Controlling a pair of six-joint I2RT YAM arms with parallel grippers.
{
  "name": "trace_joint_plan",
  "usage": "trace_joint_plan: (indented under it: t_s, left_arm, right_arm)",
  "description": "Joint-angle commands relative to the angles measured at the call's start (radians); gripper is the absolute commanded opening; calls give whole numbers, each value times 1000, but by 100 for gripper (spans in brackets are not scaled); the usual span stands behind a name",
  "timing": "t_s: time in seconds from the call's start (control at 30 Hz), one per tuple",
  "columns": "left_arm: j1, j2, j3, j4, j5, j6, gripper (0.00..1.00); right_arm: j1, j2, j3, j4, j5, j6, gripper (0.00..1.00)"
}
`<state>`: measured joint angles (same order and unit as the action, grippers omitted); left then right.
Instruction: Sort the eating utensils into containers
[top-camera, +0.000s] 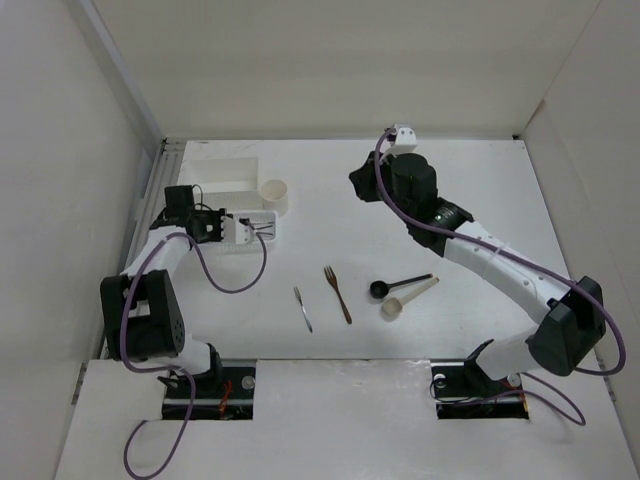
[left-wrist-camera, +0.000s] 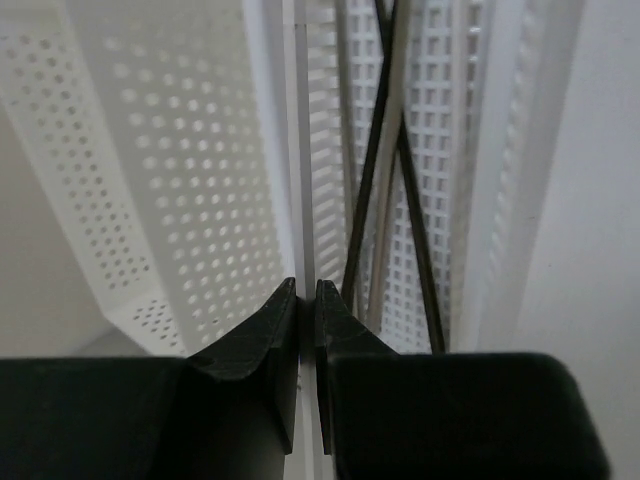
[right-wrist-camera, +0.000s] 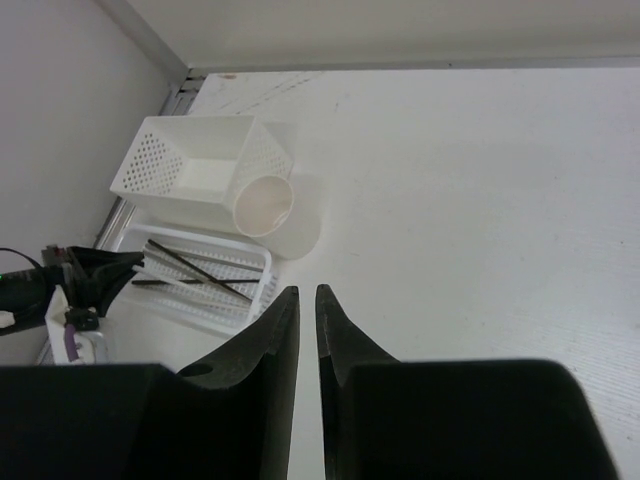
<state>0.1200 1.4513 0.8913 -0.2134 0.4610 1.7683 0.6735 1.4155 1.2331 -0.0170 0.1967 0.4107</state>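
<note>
We see chopsticks (right-wrist-camera: 195, 270) lying in the slotted tray (top-camera: 268, 238); forks and spoons rest on the worktop (top-camera: 400, 200). Our left gripper (left-wrist-camera: 306, 290) is closed on something thin and white; right gripper (right-wrist-camera: 306, 295) nearly closed, empty.

1. Light was bright, even and diffuse, washing out the white table (top-camera: 389, 229).
2. Shadows under the arms were soft and faint.
3. In the left wrist view, the near fingers (left-wrist-camera: 260, 340) were dark and blurred.

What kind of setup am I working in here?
Likely a lab test cell: a bare white table walled by plain white panels, with only staged forks, spoons and white containers laid out.
</note>
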Motion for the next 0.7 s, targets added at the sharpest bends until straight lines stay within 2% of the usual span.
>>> trace_joint_plan:
  t_s: [0.0, 0.17, 0.37, 0.57, 0.67]
  left_arm:
    - [4, 50, 44, -29, 13, 123, 0]
    - [4, 92, 44, -18, 13, 148, 0]
    - [4, 110, 54, 37, 39, 54, 0]
    - [4, 119, 44, 37, 30, 66, 0]
    - [4, 129, 35, 59, 30, 66, 9]
  right_arm:
    - [-17, 8, 65, 51, -37, -15, 18]
    - [-35, 28, 74, 51, -68, -15, 18]
    - [-45, 39, 92, 51, -77, -15, 18]
    - [-54, 39, 92, 51, -77, -15, 18]
    - [-54, 48, 92, 51, -86, -15, 22]
